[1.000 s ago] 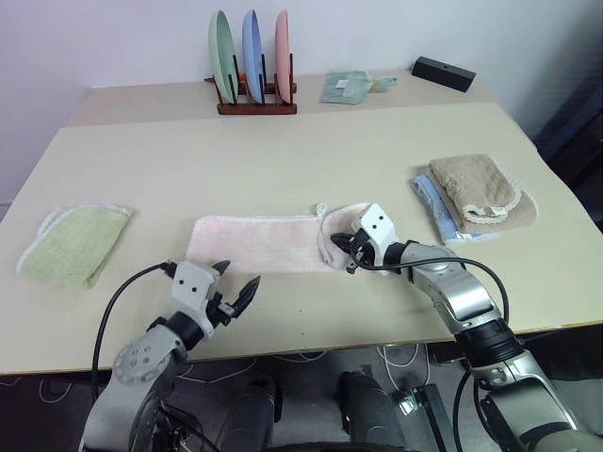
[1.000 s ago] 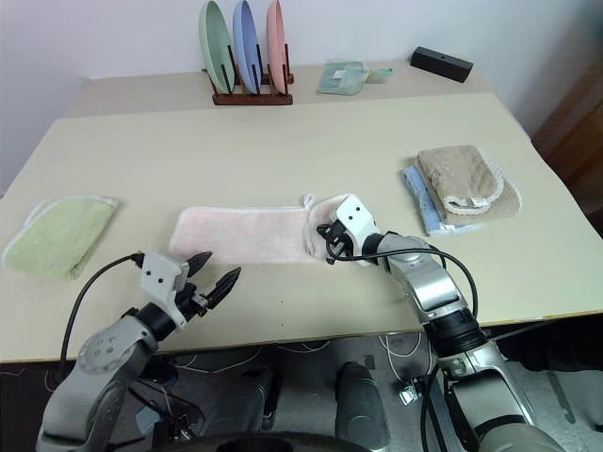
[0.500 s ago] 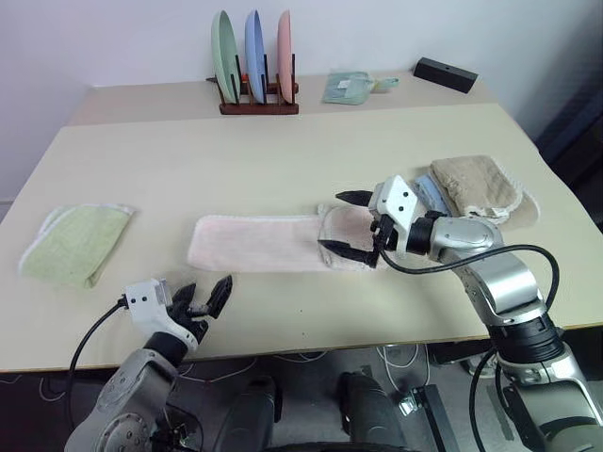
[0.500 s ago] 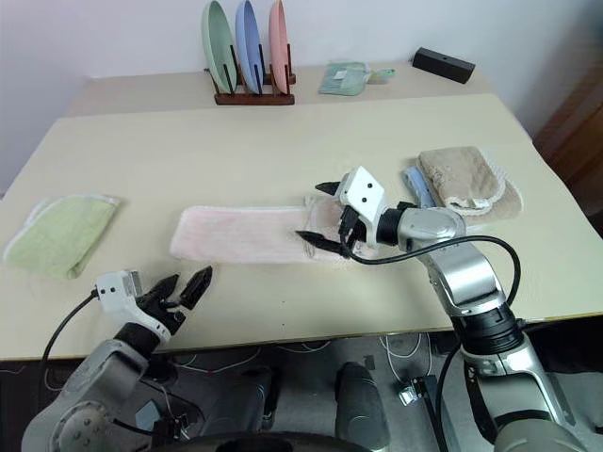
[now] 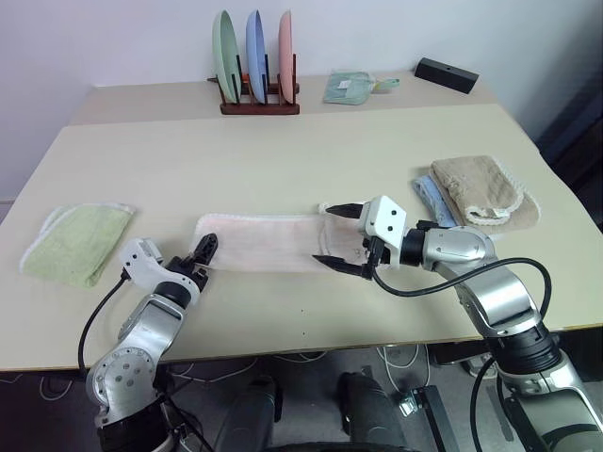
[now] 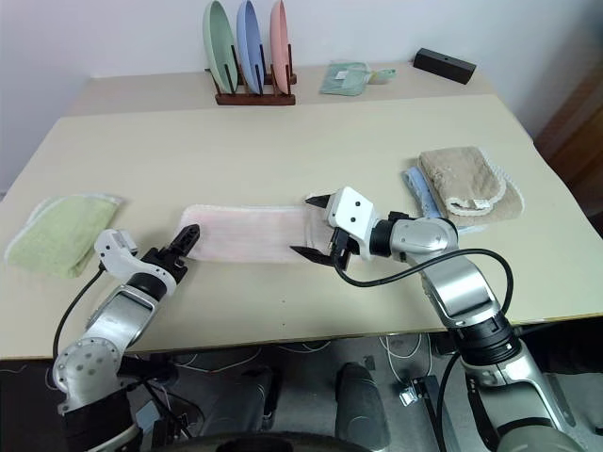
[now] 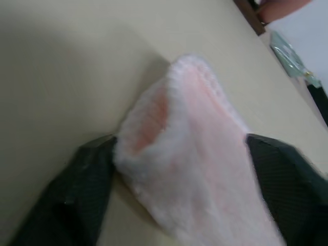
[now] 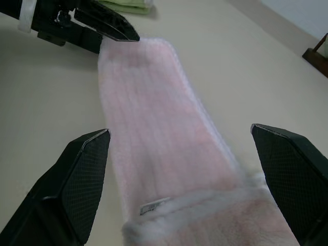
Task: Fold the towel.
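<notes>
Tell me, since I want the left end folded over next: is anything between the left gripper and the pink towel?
Nothing visible. The left gripper already straddles the towel's left end, one finger on each side. The right gripper hangs open over the towel's right end.

The left gripper point(image 7: 179, 179) has its two black fingers point(image 7: 66, 200) spread to either side of the near end of the pink towel point(image 7: 200, 164). That end is lifted off the beige table point(image 7: 61, 66) and curls into a rounded fold. The towel runs away from the camera. A brown rack base point(image 7: 248, 11) and a pale green cloth point(image 7: 287, 47) lie far off.
</notes>
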`<state>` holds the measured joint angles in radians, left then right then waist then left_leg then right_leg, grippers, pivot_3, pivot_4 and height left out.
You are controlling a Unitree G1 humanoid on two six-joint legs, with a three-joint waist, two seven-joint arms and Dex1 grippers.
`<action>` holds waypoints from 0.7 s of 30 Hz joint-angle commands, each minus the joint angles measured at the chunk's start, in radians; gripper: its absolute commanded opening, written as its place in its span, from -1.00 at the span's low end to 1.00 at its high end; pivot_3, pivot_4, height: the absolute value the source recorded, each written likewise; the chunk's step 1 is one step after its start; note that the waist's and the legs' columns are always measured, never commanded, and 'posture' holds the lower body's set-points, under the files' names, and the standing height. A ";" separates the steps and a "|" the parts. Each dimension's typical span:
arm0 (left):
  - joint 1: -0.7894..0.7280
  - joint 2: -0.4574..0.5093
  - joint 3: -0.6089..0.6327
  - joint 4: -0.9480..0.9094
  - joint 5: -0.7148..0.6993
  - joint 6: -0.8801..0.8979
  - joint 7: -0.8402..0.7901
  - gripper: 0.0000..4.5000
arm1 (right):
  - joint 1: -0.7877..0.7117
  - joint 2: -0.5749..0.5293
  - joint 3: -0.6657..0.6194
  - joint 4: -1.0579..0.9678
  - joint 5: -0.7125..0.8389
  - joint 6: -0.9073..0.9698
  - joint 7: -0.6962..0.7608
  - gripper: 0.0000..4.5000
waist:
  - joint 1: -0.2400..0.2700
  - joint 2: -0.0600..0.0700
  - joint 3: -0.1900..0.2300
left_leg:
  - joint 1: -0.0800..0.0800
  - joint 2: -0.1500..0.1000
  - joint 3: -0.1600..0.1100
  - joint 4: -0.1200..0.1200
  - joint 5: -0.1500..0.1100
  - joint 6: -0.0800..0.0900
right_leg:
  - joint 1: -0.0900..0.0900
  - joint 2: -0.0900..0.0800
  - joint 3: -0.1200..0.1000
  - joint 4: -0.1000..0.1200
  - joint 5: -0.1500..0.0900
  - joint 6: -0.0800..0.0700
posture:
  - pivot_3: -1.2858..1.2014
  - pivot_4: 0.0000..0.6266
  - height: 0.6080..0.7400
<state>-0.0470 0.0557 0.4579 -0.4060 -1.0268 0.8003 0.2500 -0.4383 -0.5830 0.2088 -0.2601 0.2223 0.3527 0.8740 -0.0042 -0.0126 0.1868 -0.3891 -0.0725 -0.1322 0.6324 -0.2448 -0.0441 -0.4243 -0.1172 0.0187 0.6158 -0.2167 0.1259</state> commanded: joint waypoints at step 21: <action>-0.179 0.529 -0.088 -0.137 -0.020 -0.038 -0.324 -0.98 | 0.005 0.018 -0.035 -0.016 -0.023 -0.010 -0.057 1.00 | 0.017 -0.002 0.001 | -0.001 0.000 0.001 -0.001 0.000 0.000 | 0.000 0.000 0.001 -0.001 0.000 -0.001 | 0.03 -0.52 1.00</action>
<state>-0.1990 0.5684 0.4540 -0.4786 -1.0741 0.7522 -0.0267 -0.4155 -0.5772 0.1842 -0.2660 0.2004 0.3637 0.8264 0.0125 -0.0143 0.1876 -0.3897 -0.0726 -0.1317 0.6320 -0.2447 -0.0444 -0.4246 -0.1170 0.0189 0.6145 -0.2166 0.1254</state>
